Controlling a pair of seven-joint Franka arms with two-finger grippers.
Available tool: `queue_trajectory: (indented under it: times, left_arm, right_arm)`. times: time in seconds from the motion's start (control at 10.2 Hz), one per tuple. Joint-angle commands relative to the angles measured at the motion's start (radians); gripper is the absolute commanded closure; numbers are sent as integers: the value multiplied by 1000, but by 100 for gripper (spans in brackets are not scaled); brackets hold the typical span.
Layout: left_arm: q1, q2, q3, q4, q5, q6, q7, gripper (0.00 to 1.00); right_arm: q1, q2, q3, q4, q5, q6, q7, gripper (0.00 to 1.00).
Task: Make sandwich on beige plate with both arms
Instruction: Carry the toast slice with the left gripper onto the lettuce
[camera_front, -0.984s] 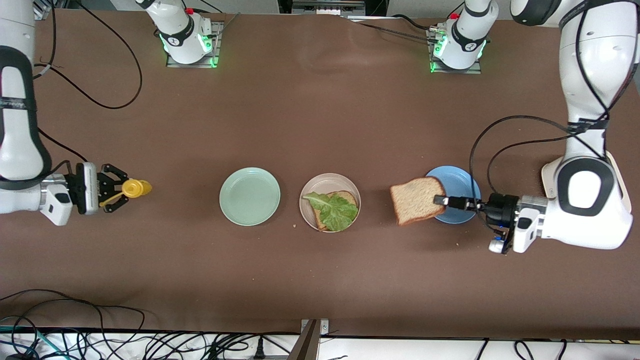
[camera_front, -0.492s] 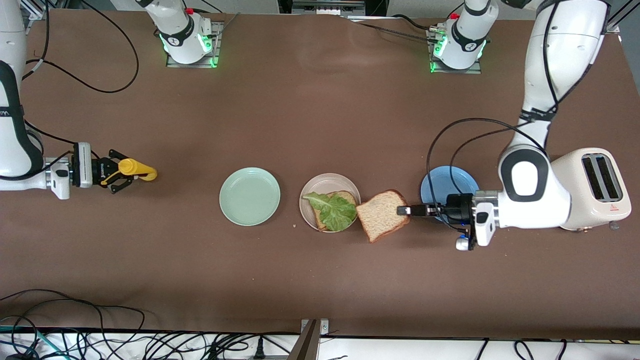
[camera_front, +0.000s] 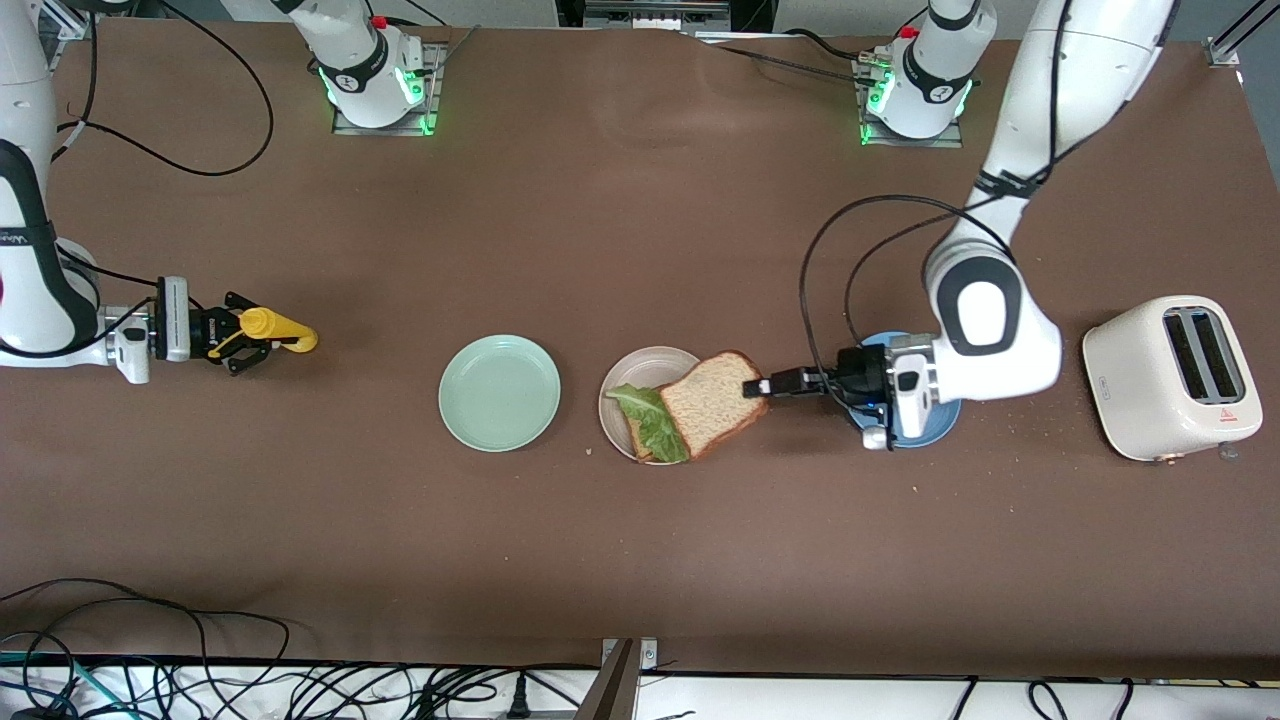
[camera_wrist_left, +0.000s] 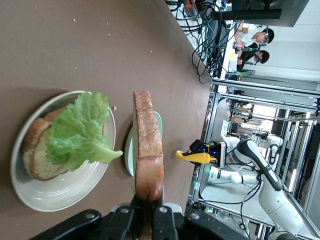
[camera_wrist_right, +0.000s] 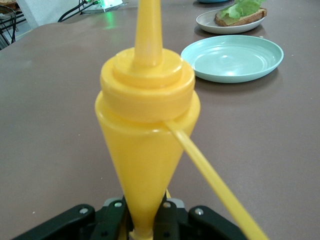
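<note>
The beige plate holds a brown bread slice with a green lettuce leaf on it. My left gripper is shut on the crust of a second bread slice. It holds that slice tilted over the plate's edge toward the left arm's end, where it covers part of the lettuce. In the left wrist view the held slice stands edge-on beside the plate. My right gripper is shut on a yellow squeeze bottle over the table at the right arm's end.
A mint-green plate lies beside the beige plate, toward the right arm's end. A blue plate sits partly under my left wrist. A cream toaster stands at the left arm's end. Cables run along the table's front edge.
My left arm has carried the bread slice from over the blue plate to over the beige plate. The right gripper has turned the yellow bottle and lowered it.
</note>
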Motion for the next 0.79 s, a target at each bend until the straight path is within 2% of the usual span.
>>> queue_trajectory:
  times: [0.0, 0.1, 0.3, 0.39, 0.59, 0.69]
  left_arm:
    - [-50, -47, -13, -50, -92, 96, 40, 100]
    - [-64, -42, -25, -50, -115, 135, 42, 100]
    - [-90, -12, -34, -44, -158, 180, 83, 100]
    - [-101, 13, -34, -40, -178, 181, 124, 100]
    - [-113, 40, -34, -37, -232, 202, 186, 100]
    - [-117, 51, -34, -35, -234, 212, 192, 100]
  right_arm:
    - [-12, -3, 12, -6, 27, 15, -25, 100]
    - [-12, -3, 12, -6, 27, 15, -25, 100]
    - [-12, 3, 12, -5, 27, 23, -25, 86]
    - [-12, 8, 12, -5, 27, 24, -25, 57]
    - [-12, 17, 12, -2, 30, 26, -25, 45]
    - [-14, 17, 12, -2, 29, 30, -27, 45]
